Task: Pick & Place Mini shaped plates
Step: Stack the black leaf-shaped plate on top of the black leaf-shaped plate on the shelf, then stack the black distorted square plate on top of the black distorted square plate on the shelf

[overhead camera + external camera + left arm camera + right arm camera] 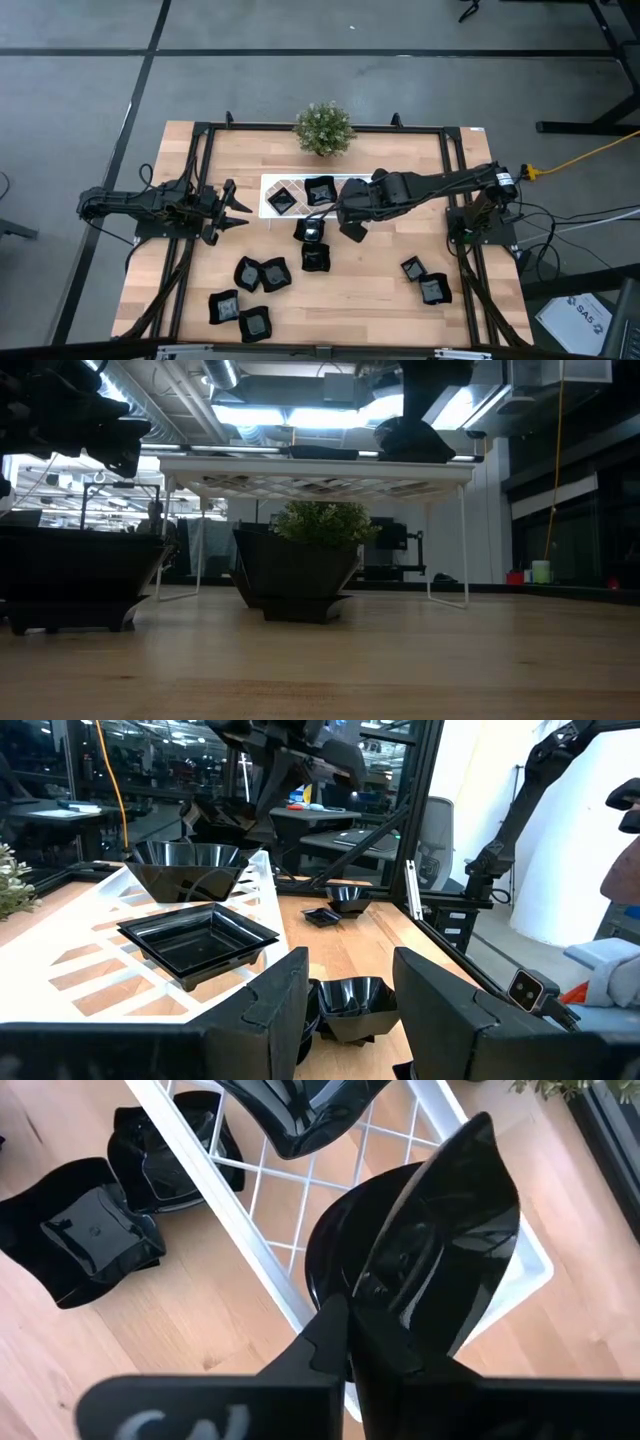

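A long white lattice tray (268, 184) stands on thin legs at the table's far middle. Two black mini plates (283, 199) (320, 190) lie on it. My right gripper (345, 1342) is above the tray's right end, shut on a third black plate (420, 1240); in the low view that plate (412, 438) sits at the level of the tray top. Several more plates (262, 273) rest on the wood nearer the front edge. My left gripper (240, 207) waits open at the tray's left end, holding nothing. My right gripper pinches the plate's rim (372, 1295) between its two fingers, which slant down from above and from the table's right. The plate is tilted in the hold, over the tray's lattice (250, 1250). Whether its underside touches the tray I cannot tell.
A small green potted plant (323, 128) stands at the far edge behind the tray. Two plates (424, 280) lie at the near right, two (314, 245) just in front of the tray, and others at the near left. A black frame (455, 200) runs along the table's sides.
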Controlling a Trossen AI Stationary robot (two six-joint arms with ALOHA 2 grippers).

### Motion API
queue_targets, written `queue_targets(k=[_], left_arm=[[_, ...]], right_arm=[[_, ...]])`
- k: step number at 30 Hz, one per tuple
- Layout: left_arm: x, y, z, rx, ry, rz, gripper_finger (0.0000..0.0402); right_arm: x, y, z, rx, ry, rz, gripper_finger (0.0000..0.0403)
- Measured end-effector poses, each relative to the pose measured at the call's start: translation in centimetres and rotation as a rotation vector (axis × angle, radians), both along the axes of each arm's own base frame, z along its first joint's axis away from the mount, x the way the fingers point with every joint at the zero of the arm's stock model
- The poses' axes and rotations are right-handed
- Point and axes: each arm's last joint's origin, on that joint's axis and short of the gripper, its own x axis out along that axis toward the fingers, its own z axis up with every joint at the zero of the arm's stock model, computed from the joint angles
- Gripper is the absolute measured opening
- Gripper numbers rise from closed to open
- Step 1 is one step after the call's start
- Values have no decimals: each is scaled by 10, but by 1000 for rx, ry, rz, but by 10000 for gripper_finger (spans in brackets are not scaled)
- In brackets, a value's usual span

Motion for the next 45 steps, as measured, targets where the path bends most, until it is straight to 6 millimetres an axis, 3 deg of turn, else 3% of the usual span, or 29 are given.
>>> queue_targets(k=[19, 39, 45], left_arm=[[0, 0, 0, 0, 0, 0, 143], [0, 0, 0, 0, 0, 0, 143], [0, 0, 0, 0, 0, 0, 143]], right_arm=[[-2, 0, 0, 8, 4, -40, 116], [1, 2, -6, -5, 32, -5, 120], [-3, 18, -5, -54, 52, 92, 120]])
